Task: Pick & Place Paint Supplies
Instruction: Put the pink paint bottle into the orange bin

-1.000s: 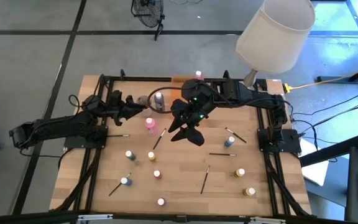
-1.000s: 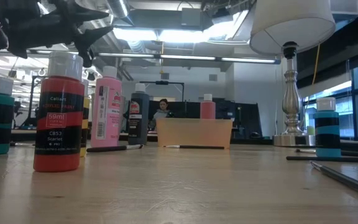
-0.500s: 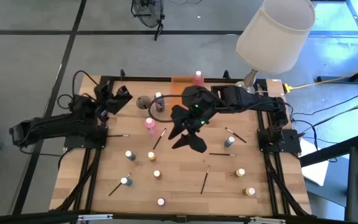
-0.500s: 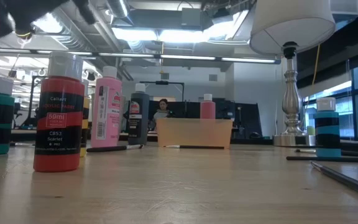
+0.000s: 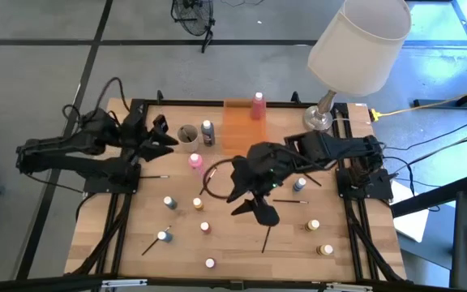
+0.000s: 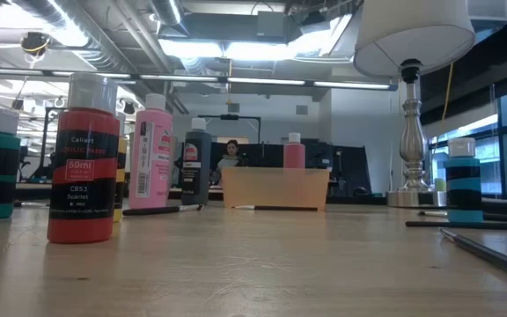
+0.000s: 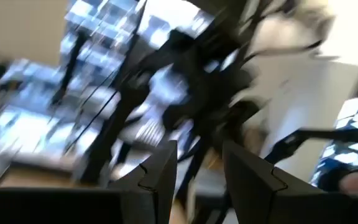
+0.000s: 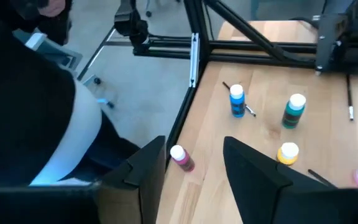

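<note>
Nearest the front edge of the wooden table (image 5: 242,259), one tiny white-capped pot (image 5: 210,263) stands alone. More stand scattered beyond it, among them an orange-bodied one (image 5: 205,227) and a yellow one (image 5: 325,250). I count eight of these small pots in the high view, all upright and well apart. In the low view the closest one is a dark magenta pot (image 6: 82,158), cut off at the left edge. At least five thin dark paintbrushes lie flat between the pots, one (image 5: 267,236) near the middle of the table.

The right gripper (image 5: 254,209) hangs over the table's middle. Its fingers (image 8: 145,171) stand apart with nothing between them. Farther back the left gripper (image 5: 157,135) is lifted near the grey cup (image 5: 188,135). Its fingers (image 7: 166,168) are also parted and empty, as far as the blurred wrist view shows.

There are three taller bottles. A pink bottle (image 5: 194,162) stands on the bare wood, a dark bottle (image 5: 207,132) stands just beside the cup, and a third pink bottle (image 5: 258,104) stands inside the translucent orange tray (image 5: 235,126), at its far right corner. Nothing else shows in the tray. What the cup holds cannot be told.
</note>
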`<move>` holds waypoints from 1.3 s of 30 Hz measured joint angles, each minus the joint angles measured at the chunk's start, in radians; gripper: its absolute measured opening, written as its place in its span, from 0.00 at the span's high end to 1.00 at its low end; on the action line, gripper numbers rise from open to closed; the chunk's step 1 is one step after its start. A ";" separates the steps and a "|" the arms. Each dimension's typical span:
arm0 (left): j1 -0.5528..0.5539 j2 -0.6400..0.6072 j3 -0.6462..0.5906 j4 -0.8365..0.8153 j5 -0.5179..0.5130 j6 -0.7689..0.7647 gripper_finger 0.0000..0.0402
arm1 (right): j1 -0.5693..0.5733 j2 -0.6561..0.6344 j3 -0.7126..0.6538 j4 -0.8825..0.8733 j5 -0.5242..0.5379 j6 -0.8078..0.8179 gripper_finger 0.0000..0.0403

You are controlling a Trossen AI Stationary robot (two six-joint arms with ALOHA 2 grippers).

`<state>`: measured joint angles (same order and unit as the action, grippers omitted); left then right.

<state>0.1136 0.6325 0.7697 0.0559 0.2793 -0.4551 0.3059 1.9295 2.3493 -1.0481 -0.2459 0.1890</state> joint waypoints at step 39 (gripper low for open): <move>-0.323 0.283 0.265 -0.828 -0.485 0.229 0.49 | 0.259 0.011 0.000 0.153 0.586 0.380 0.48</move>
<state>-0.2096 0.9152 1.0351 -0.7720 -0.2061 -0.2263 0.5648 1.9402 2.3493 -0.8953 0.3405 0.5690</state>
